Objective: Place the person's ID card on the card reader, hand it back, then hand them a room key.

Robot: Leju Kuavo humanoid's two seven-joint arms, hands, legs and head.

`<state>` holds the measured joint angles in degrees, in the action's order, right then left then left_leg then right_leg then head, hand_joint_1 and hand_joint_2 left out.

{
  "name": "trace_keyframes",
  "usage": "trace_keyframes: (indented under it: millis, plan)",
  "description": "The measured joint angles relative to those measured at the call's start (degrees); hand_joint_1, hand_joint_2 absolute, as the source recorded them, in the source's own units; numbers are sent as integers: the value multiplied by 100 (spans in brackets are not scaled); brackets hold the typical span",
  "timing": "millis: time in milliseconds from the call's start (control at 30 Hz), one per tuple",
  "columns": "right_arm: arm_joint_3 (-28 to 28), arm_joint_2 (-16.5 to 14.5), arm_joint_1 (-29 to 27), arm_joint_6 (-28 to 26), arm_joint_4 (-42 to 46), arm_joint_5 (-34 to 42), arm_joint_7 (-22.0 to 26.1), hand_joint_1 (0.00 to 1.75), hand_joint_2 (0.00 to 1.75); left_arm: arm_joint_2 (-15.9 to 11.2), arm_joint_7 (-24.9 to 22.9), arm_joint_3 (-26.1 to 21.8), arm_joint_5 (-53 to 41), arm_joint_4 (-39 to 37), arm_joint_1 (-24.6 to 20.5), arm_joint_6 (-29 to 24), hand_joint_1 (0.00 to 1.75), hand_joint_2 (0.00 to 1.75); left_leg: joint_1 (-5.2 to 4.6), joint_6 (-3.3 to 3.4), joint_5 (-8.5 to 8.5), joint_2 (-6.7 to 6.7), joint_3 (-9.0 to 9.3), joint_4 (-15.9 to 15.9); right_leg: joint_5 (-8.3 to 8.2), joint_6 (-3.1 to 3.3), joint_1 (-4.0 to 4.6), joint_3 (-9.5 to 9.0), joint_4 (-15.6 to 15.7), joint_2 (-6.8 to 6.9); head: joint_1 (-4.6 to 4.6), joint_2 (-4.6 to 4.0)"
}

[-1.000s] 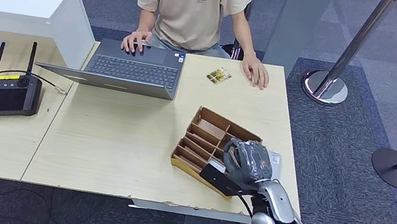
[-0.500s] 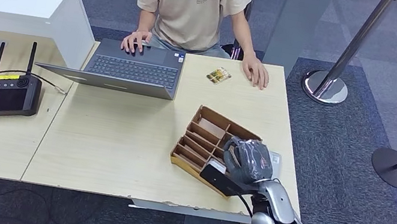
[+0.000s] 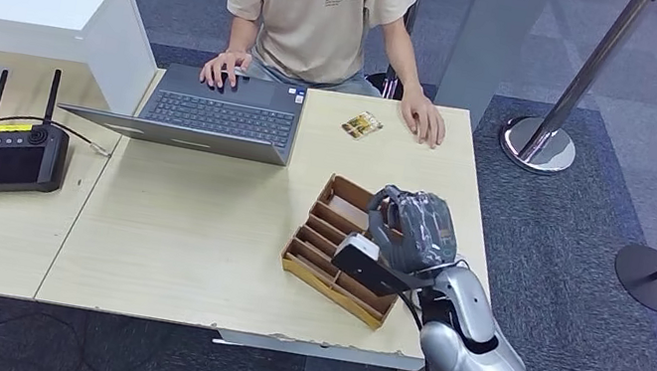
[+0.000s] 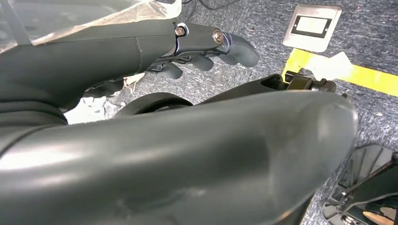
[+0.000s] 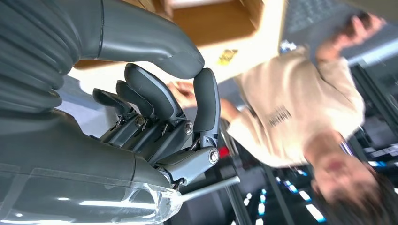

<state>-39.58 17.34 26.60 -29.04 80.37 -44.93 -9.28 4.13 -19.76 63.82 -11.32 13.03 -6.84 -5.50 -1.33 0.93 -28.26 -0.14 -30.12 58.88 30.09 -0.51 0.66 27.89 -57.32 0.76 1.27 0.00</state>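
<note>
Head view: the right hand [image 3: 415,230] sits above the far right part of the brown divided tray [image 3: 326,246], which lies on the light wooden table [image 3: 187,222]. Its fingers curl inward; whether they hold a card cannot be told from here. A small yellow-patterned card [image 3: 362,125] lies near the table's far edge, just beside the person's hand [image 3: 424,119]. The person [image 3: 320,3] sits behind the table (other hand on the open laptop [image 3: 215,114]). A black controller with two antennas [image 3: 11,151] rests on the adjoining table.

Left wrist view: the left hand [image 4: 197,44] hangs over grey carpet, fingers extended, holding nothing.

Right wrist view: the right hand's thumb tip meets a fingertip [image 5: 205,89]; nothing is visible between them.
</note>
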Motion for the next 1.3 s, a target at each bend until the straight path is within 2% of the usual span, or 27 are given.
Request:
trace_keyframes:
  millis: [267, 467, 500, 633, 700, 900, 1067, 1100, 1233, 1300]
  plan:
    - [-8, 1, 561, 250, 464, -39, -32, 175, 175, 16, 24, 1, -66, 0, -18, 57, 0, 0, 0, 0, 0, 0, -1, 0, 0, 0, 0, 1, -1, 0, 0, 0]
    - [-66, -24, 1174, 580, 555, 287, 35, 175, 175, 49, 61, 4, -166, 0, -56, 108, 0, 0, -1, 0, 0, 1, -2, 0, -2, 0, 0, 0, -2, 0, 0, 0]
    - [-79, -30, 1324, 647, 525, 386, 68, 167, 175, 52, 73, 5, -185, 0, -65, 122, 0, 0, -1, 0, 0, 1, -2, 0, -3, 0, 0, 0, -2, 0, 0, 0]
    - [-125, -102, 1924, 723, 190, 822, 245, 10, 175, 71, 102, 9, -197, 0, -113, 148, 0, 0, 0, -1, 1, -1, -2, 0, -3, 0, 0, 0, -3, 0, -1, 0]
    - [-139, -148, 2112, 645, -15, 1006, 356, 0, 175, 81, 111, 9, -163, 0, -129, 148, 0, 0, 0, -1, 1, -2, -2, 0, -3, 0, 0, -1, -3, 1, 0, 0]
    - [-142, -298, 2090, 212, -454, 1410, 670, 0, 175, 87, 131, 9, -45, 0, -140, 174, 0, 0, 0, -1, 1, -3, -2, 0, -3, -1, 0, 2, -2, 1, 0, 0]
    - [-121, -326, 1709, 9, -533, 1626, 716, 0, 175, 84, 115, 7, 6, 0, -132, 167, 0, 0, 1, -1, 0, -2, -1, 0, -2, -1, 0, 2, -2, 1, -1, 0]
    - [-107, -322, 1601, -8, -515, 1655, 719, 7, 175, 81, 129, 5, 31, 0, -125, 162, 0, 0, 1, -1, 0, -2, -1, 0, -2, -1, 0, 2, -2, 1, 0, 0]
    - [-25, -275, 1094, -46, -293, 1580, 628, 168, 175, 64, 195, -7, 109, 0, -83, 114, 0, 0, 1, -1, 0, -1, 0, 0, -2, -1, 0, 3, -1, 0, -1, 0]
    - [27, -231, 837, -53, -127, 1483, 525, 175, 175, 55, 183, -16, 137, 0, -64, 64, 0, 0, 1, -1, 0, -1, 1, 0, -2, -1, 0, 2, -1, 0, -1, 0]
